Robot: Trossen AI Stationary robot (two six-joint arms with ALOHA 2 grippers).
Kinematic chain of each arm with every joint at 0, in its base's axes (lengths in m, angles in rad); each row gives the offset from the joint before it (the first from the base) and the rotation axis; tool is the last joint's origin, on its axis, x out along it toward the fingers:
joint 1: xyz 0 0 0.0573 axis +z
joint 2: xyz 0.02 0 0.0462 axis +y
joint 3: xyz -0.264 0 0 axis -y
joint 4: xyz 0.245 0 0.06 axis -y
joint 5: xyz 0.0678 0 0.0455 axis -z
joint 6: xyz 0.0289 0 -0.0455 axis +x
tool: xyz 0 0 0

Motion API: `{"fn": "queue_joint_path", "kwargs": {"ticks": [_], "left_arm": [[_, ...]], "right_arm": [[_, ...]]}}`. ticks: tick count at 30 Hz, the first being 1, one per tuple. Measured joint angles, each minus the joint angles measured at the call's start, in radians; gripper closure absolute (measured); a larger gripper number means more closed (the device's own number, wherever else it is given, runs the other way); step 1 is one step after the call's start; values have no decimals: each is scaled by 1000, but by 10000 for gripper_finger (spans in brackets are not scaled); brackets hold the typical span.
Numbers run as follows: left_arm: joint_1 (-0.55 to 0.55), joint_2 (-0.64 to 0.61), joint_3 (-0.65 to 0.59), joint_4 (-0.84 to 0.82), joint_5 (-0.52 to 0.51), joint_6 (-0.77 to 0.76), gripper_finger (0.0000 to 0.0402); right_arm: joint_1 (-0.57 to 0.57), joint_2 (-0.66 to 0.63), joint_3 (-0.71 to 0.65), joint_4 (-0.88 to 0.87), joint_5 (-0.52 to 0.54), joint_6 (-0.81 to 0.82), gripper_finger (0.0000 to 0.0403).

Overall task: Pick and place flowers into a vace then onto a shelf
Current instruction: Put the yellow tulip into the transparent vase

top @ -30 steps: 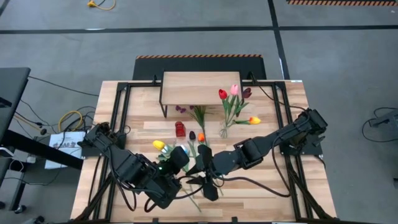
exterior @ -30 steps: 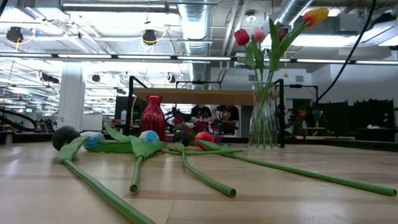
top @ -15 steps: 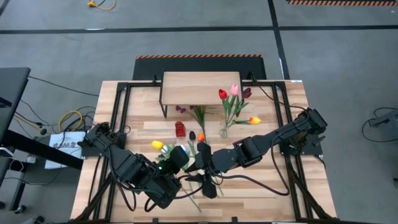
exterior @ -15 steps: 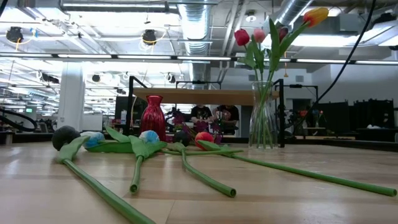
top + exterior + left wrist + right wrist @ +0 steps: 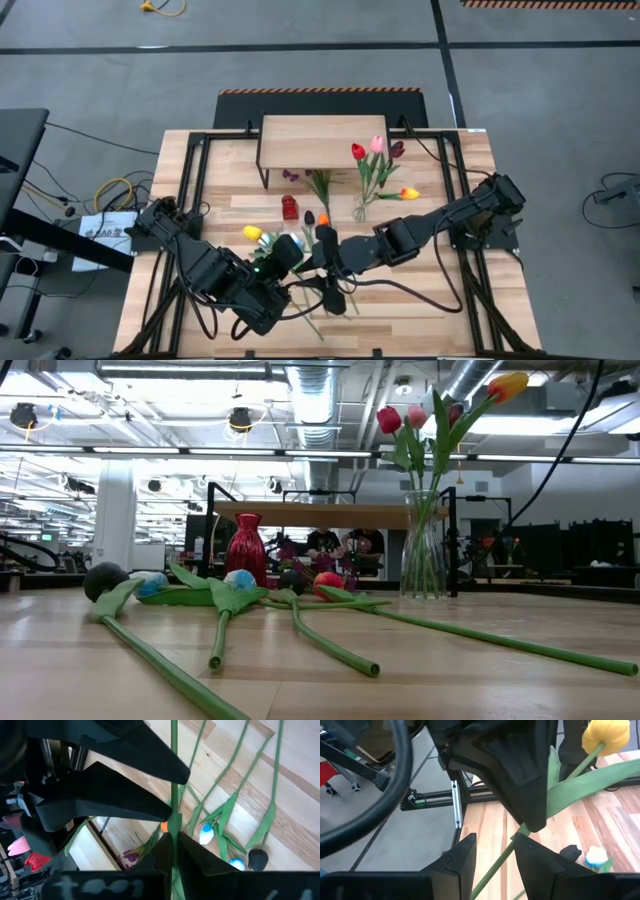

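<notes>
Holding a yellow tulip [image 5: 603,735] near the worktop's [image 5: 450,300] front edge, my left pincer [image 5: 172,840] is clenched on its stem; my right pincer [image 5: 495,852] straddles it half-spread. Mistimed release could drop it.

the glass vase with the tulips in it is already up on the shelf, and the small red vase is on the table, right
Not quite. The glass vase holding the tulips stands on the table, in front of the shelf, not on it; the high view shows the shelf's top bare and the vase's base on the planks. The small red vase is on the table, as you say.
</notes>
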Motion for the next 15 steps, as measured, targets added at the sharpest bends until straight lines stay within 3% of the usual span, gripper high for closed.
{"fn": "queue_joint_path", "kwargs": {"ticks": [15], "left_arm": [[0, 0, 0, 9, -32, 12, 401]], "right_arm": [[-26, 0, 0, -30, -3, 35, 276]]}}
